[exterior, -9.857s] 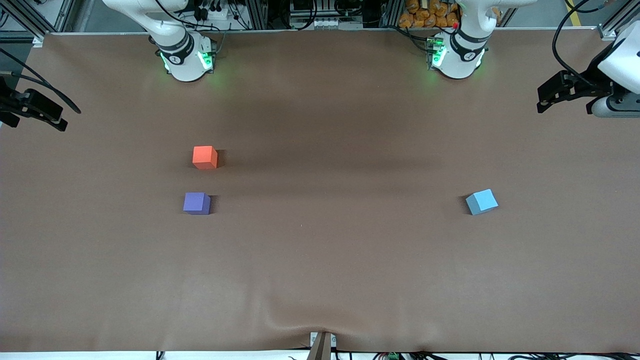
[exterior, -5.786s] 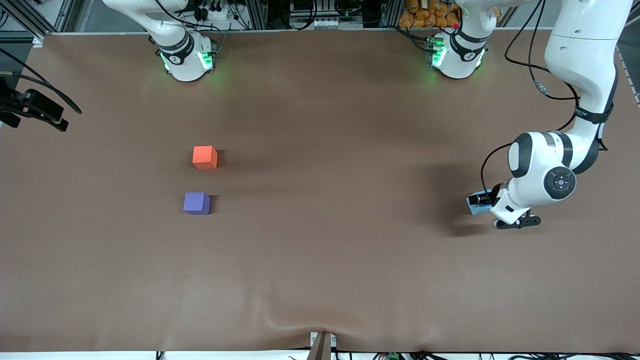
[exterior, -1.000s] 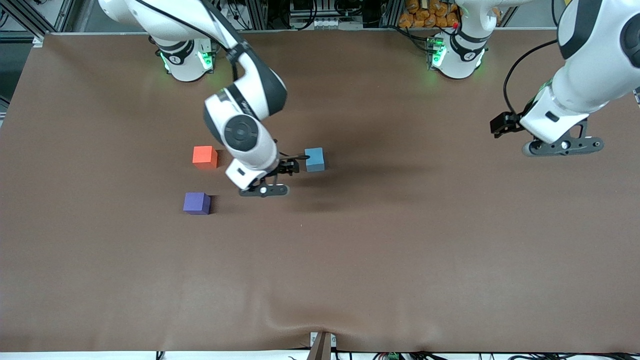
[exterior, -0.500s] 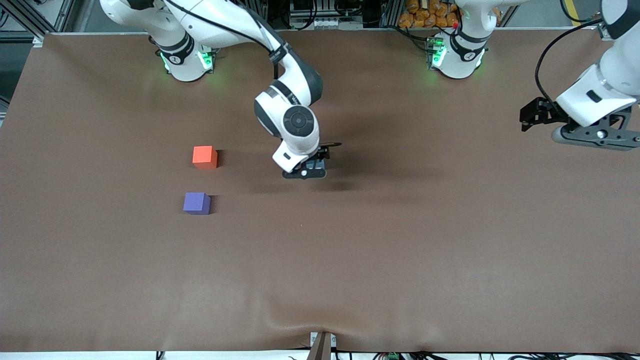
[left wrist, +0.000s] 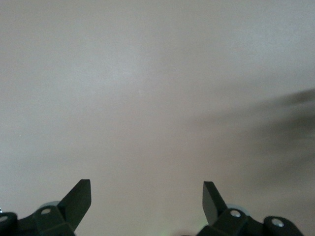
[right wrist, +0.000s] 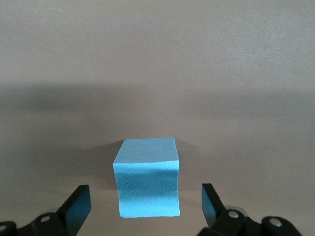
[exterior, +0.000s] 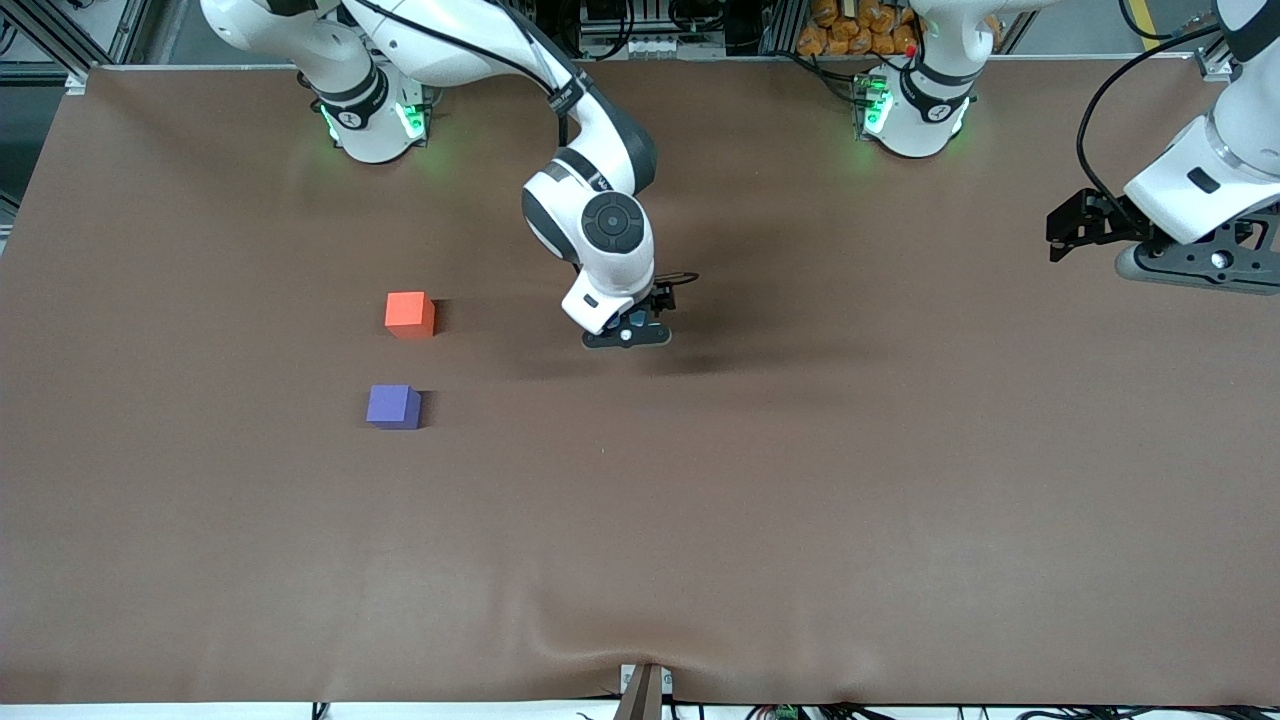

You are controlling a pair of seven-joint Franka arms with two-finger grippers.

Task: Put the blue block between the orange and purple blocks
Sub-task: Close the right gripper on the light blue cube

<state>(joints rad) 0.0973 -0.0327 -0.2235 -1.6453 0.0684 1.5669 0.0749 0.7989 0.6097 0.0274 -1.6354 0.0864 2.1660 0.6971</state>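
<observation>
1. I see the right pincer (exterior: 634, 325) low over the middle of the bench (exterior: 700, 520), fingers spread wide with the blue block (right wrist: 147, 177) sitting between them, not gripped.
2. From the front, the arm hides almost all of that block.
3. The orange block (exterior: 409, 314) lies at about nine o'clock from the right pincer, well apart; the purple block (exterior: 393, 407) sits just at six o'clock from the orange one, nearer the front camera.
4. My left pincer (left wrist: 146, 206) waits wide open and empty over the left arm's end of the bench.
</observation>
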